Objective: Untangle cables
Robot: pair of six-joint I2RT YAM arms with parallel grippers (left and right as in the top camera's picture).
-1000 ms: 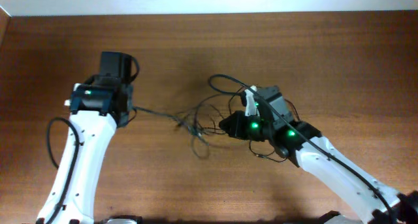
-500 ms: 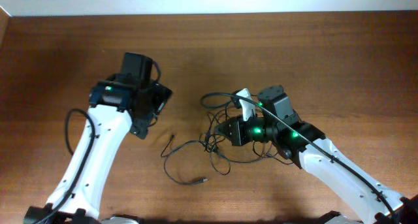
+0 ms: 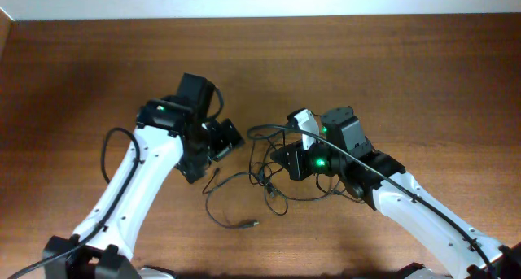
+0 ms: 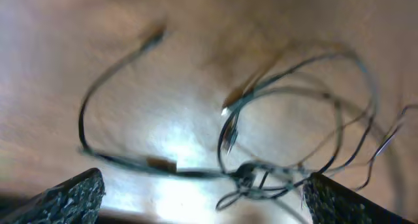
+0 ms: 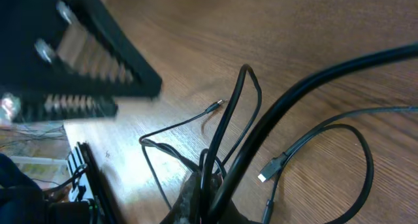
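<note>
Brown wooden tabletop (image 3: 407, 67), two arms over it. Item: cables (image 4: 245, 173), thin and black, in loose loops at the middle between the arms, one plug end lying free toward the front. We note the left tool (image 3: 210, 153) spread wide just beside them, holding nothing. We note the right tool (image 3: 281, 159) closed, clamped on the tangle's right side.

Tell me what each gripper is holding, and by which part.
The right gripper is shut on the cables, gripping them at the tangled bunch rather than at a plug end. The left gripper is open and holds nothing.
</note>
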